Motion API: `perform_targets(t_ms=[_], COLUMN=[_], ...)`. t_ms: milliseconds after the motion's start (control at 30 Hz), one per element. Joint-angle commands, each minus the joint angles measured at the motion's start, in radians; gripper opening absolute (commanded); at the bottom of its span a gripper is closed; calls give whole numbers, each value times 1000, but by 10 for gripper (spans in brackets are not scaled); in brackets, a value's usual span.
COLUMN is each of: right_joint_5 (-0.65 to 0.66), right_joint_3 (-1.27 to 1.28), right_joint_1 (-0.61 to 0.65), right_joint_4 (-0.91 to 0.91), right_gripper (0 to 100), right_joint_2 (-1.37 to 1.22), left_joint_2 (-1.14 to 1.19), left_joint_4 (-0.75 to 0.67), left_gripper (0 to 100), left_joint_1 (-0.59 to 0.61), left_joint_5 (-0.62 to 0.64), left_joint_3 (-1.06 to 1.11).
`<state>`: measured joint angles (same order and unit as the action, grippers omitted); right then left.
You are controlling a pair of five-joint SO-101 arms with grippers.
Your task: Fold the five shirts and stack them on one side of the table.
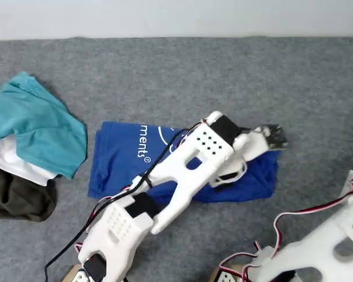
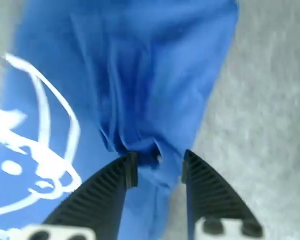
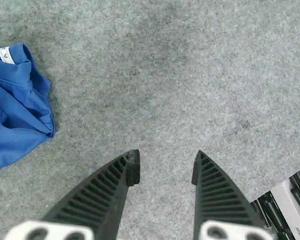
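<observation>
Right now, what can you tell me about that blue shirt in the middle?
The blue shirt is soft-looking royal blue cloth with white print, lying folded into a rough rectangle on the grey table. A white label shows at one corner. The left claw is open over a gathered fold near its edge, and that arm stretches across it. It lies apart from the heap of other clothes.

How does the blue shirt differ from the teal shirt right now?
The blue shirt lies spread mid-table, white print up; the teal shirt sits crumpled on a pile of other clothes. The left gripper is open over a fold of the blue shirt; no gripper touches the teal shirt. Both rest over the grey table.
</observation>
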<state>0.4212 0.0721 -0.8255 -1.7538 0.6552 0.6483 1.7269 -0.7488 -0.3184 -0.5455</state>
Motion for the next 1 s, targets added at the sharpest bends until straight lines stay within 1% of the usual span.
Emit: perform_targets(t_ms=[0,133,267,500,667,767,967], right_joint_5=[-3,-3,-3,-3,-3,-3,-3], right_joint_3=[-43,-43,-43,-43,-43,-43,-43], right_joint_1=[-8,-7,-7,-7,-7,-7,-7], right_joint_4=[-39,-39,-39,-39,-39,-39,-39], right_gripper=[176,176,176,176,175,175,173], right_joint_2=[22,22,22,28,28,27,27], left_joint_2=[-75,-75,-75,-81,-121,-169,-241], left_joint_4=[-23,-144,-180,-146,-38,12,18], left_gripper=[155,155,155,154,99,87,89], left_joint_1=[40,121,153,155,143,126,86], left_joint_5=[11,11,8,14,14,14,14], left_joint_3=[108,209,252,254,193,151,143])
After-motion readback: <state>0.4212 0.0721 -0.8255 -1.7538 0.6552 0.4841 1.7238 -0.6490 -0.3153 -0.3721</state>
